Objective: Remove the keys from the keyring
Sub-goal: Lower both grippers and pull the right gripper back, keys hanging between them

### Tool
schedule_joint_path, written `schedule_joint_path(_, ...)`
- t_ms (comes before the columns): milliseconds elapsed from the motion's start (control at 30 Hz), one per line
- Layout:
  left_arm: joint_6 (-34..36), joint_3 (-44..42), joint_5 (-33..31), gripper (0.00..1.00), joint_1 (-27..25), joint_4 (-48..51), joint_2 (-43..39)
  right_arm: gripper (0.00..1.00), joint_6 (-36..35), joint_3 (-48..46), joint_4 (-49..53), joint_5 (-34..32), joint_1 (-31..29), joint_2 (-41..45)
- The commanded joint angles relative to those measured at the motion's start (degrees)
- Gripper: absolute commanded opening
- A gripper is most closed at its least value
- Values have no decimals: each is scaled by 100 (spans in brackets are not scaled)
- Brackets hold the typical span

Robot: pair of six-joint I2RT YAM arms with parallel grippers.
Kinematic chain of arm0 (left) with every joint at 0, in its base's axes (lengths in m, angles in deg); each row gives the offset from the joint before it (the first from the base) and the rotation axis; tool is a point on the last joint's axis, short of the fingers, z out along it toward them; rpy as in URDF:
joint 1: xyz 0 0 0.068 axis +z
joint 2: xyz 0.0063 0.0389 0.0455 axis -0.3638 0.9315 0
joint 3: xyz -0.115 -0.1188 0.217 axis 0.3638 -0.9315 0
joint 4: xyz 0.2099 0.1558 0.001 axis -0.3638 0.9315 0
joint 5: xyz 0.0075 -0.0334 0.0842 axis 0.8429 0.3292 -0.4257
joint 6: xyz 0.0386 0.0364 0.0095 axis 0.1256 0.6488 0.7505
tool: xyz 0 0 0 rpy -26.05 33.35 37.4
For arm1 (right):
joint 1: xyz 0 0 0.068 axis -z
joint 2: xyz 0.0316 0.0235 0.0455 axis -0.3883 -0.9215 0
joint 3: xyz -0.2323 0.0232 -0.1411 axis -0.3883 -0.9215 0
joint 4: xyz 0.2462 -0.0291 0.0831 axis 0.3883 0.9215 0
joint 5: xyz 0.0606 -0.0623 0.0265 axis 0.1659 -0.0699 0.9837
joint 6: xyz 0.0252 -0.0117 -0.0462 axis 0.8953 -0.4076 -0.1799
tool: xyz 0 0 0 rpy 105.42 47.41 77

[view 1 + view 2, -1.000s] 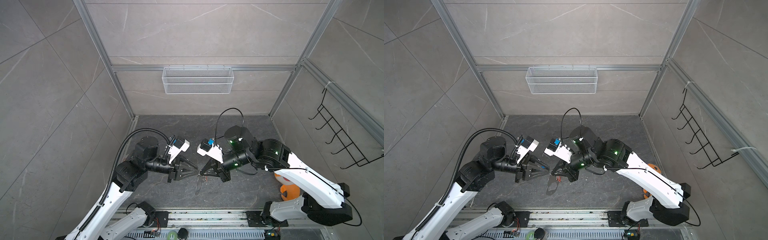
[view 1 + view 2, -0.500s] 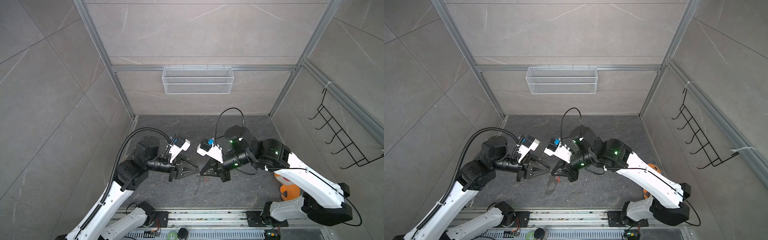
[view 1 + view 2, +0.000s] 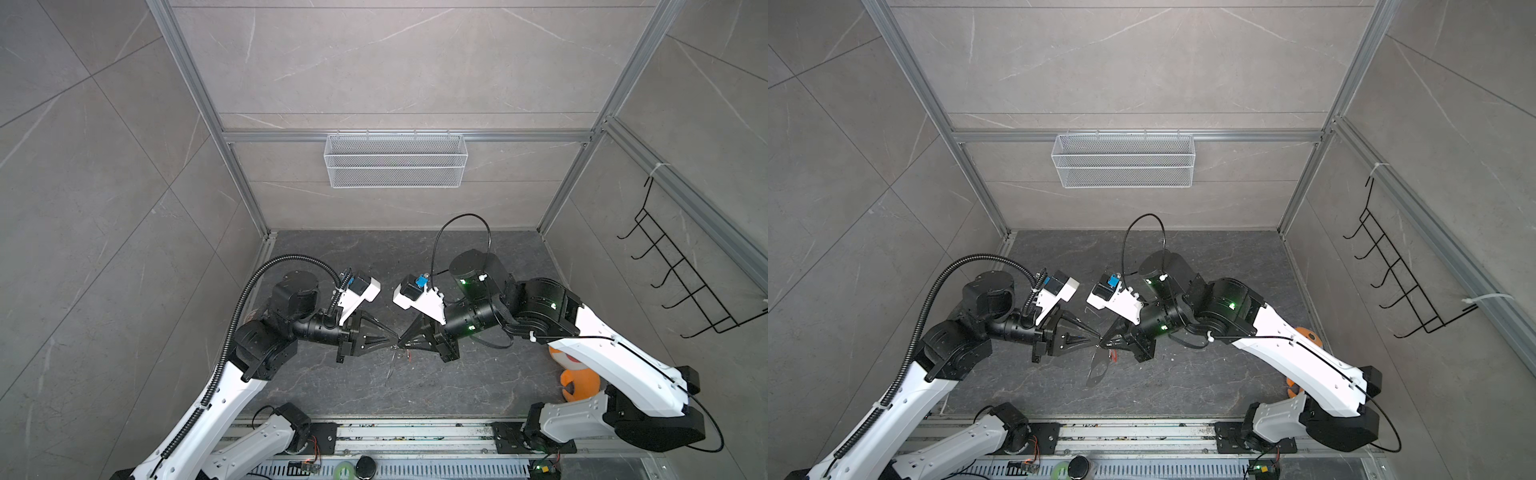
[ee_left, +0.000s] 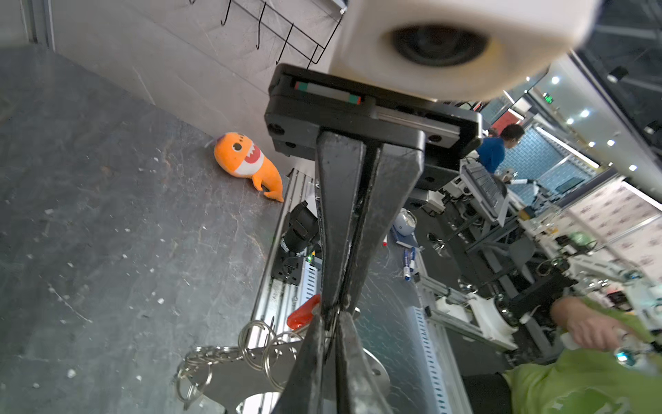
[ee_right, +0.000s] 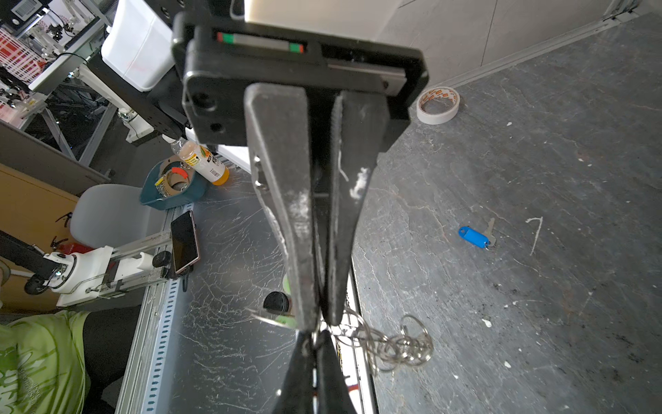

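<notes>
My two grippers meet tip to tip above the floor in both top views, left gripper (image 3: 392,338) and right gripper (image 3: 402,340). Both are shut on thin silver rings of the keyring (image 4: 252,342), which hangs below them with its flat grey tag (image 3: 1098,368). A red key (image 4: 302,315) dangles right beside the tips and shows as a red speck (image 3: 1113,355) in a top view. In the right wrist view the ring chain (image 5: 397,346) trails off the pinch point. A blue key (image 5: 473,236) and a small silver key (image 5: 490,227) lie loose on the floor.
An orange shark plush (image 4: 247,161) lies by the right wall, partly under the right arm (image 3: 579,380). A tape roll (image 5: 437,105) sits near the wall rail. A wire basket (image 3: 395,160) hangs on the back wall, a black hook rack (image 3: 681,282) on the right wall.
The left gripper's jaws have closed and its tips have come up against the right gripper's tips on the rings. The right arm has held still with the keyring.
</notes>
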Motion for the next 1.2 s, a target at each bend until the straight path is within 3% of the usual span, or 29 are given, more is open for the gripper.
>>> schedule_joint_path(0, -112, 17, 243, 0, -24, -410, -45, 0, 94, -37, -454, -28, 5, 54)
schedule_joint_path(133, -363, -183, 261, 0, -29, -971, -193, 0, 118, -98, -606, -59, 4, 80)
schedule_joint_path(300, -642, -713, -191, 0, -24, -2077, -699, 35, 124, -529, -1230, -315, -1, 460)
schedule_joint_path(400, -756, -957, -338, 0, -28, -2554, -854, 44, 175, -1008, -1813, -625, -3, 869)
schedule_joint_path(567, -963, -1342, -579, 0, -26, -3359, -1039, 48, 384, -2117, -3095, -1007, 5, 1594)
schedule_joint_path(733, -1192, -1588, -717, 0, -27, -4162, -1114, 49, 489, -2761, -3933, -903, 4, 1859)
schedule_joint_path(1167, -1384, -1645, -744, 0, -26, -4565, -1117, 52, 555, -3057, -4195, -538, 1, 1772)
